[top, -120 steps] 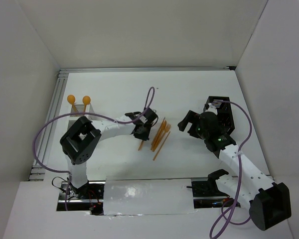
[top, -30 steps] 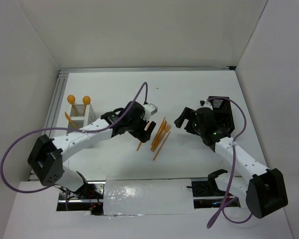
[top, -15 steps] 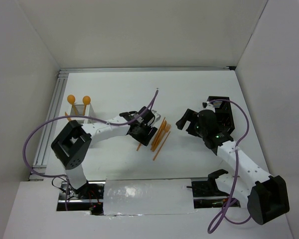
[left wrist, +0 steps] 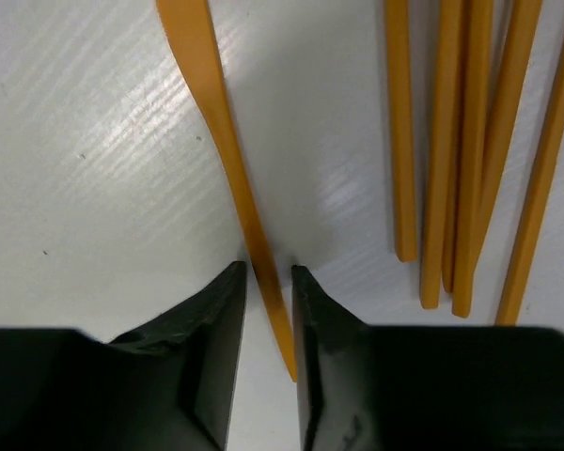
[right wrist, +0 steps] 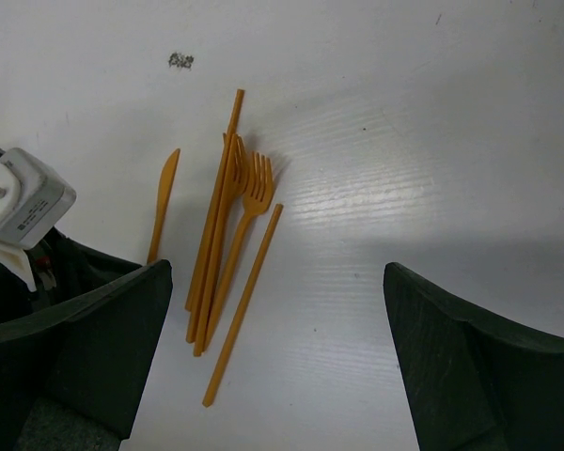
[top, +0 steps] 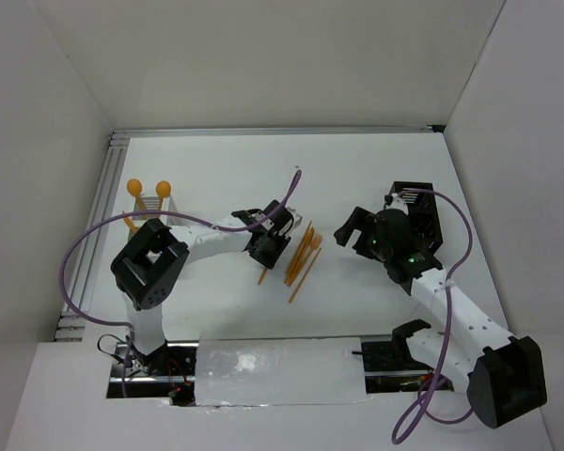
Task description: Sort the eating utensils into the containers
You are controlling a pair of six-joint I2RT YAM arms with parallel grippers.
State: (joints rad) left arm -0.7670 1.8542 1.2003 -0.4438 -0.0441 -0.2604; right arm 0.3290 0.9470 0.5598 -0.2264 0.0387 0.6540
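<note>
The left end effector (left wrist: pixel 268 282) has just narrowed around the orange knife (left wrist: pixel 195 56) lying on the worktop (left wrist: pixel 94 169); whether it already pinches, I cannot tell. Lifting it should follow. The right end effector (right wrist: pixel 274 319) stays released.

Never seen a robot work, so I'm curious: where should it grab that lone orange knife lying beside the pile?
The knife lies flat, apart from the bundle, so take its thin handle from straight above, one finger on each side. The left claw straddles that end.
</note>
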